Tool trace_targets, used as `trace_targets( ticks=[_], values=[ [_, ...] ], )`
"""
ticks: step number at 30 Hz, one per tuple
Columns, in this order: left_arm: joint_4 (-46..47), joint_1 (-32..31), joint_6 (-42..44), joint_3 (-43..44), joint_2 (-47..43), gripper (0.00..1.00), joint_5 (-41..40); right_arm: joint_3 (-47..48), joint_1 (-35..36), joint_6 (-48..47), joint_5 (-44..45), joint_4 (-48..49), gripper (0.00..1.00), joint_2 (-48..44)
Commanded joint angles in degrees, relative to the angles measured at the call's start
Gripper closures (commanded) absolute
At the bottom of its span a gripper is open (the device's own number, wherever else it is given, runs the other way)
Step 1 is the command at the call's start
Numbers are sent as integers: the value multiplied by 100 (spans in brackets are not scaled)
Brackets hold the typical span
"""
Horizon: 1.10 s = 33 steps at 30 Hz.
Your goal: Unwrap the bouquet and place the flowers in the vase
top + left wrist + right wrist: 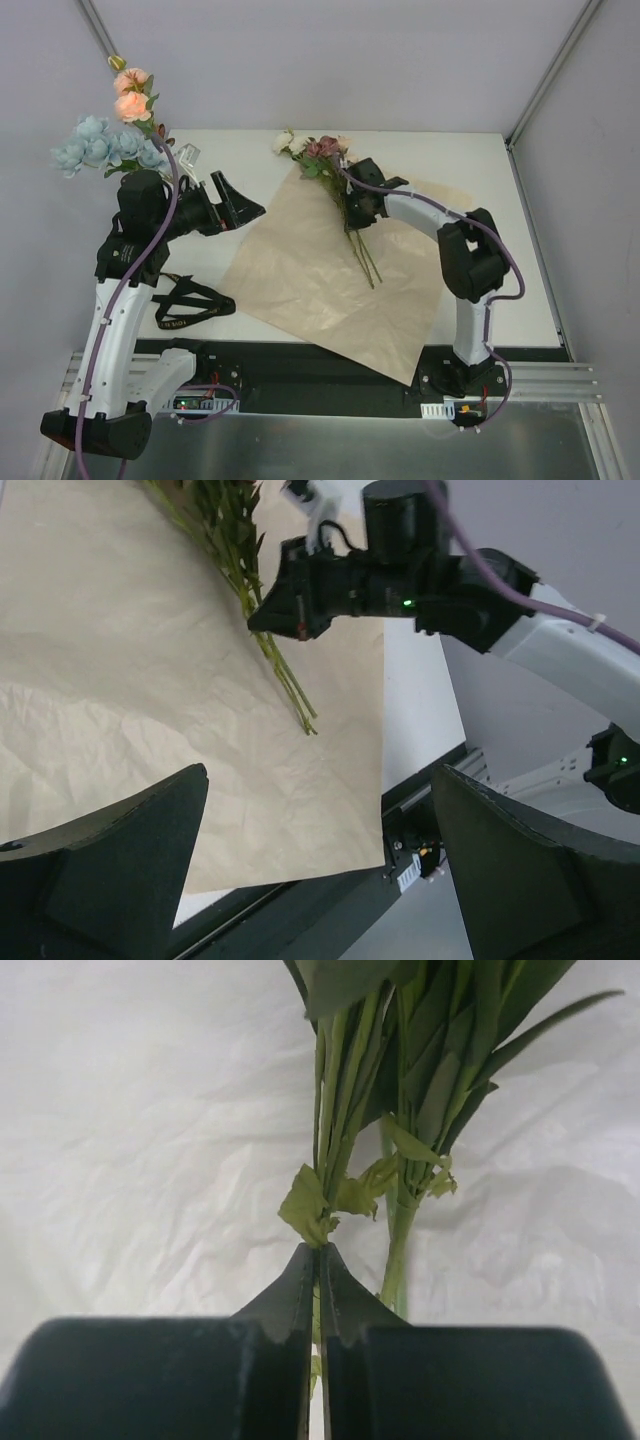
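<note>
The bouquet's peach wrapping paper (320, 275) lies spread flat on the table. On its far part lie flowers (322, 150) in white and mauve, their green stems (366, 262) pointing toward me. My right gripper (352, 212) is shut on one thin stem (322, 1175) just below a leaf; a second stem (398, 1245) lies free beside it. The clear vase (188, 156) stands far left and holds blue flowers (105, 147) and peach flowers (131, 96). My left gripper (240, 205) hovers open beside the vase, above the table, with nothing between its fingers (110, 865).
A black ribbon (188, 301) lies loose at the near left of the table. The paper's near corner overhangs the black front rail (300, 365). In the left wrist view the right gripper (272, 612) shows above the stems (290, 685).
</note>
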Motion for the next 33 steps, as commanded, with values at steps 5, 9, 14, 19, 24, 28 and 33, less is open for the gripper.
trace_targets(
  ticks=[5, 9, 14, 19, 24, 28, 33],
  values=[
    [164, 55, -323, -93, 285, 8, 560, -1109, -857, 1278, -2521, 1398, 99, -1897],
    [304, 46, -420, -111, 416, 9, 709, -1611, -1069, 1665, -3532, 1978, 99, -2303],
    [594, -225, -622, -216, 610, 12, 798, -1928, -1095, 1640, -3718, 2110, 99, -2812],
    [840, -779, -719, -190, 988, 20, 587, -2244, -1043, 1622, -3771, 2259, 99, -3400],
    [1086, -1342, -807, 64, 1488, 30, 306, -2429, -727, 1491, -3595, 2304, 99, -3928],
    [1341, -1518, -1000, 196, 1796, 32, 270, -2499, -375, 1376, -3341, 2313, 99, -4333],
    [1499, -1659, -1088, 354, 2069, 32, 244, -2561, 161, 1227, -2910, 2321, 99, -4571]
  ],
)
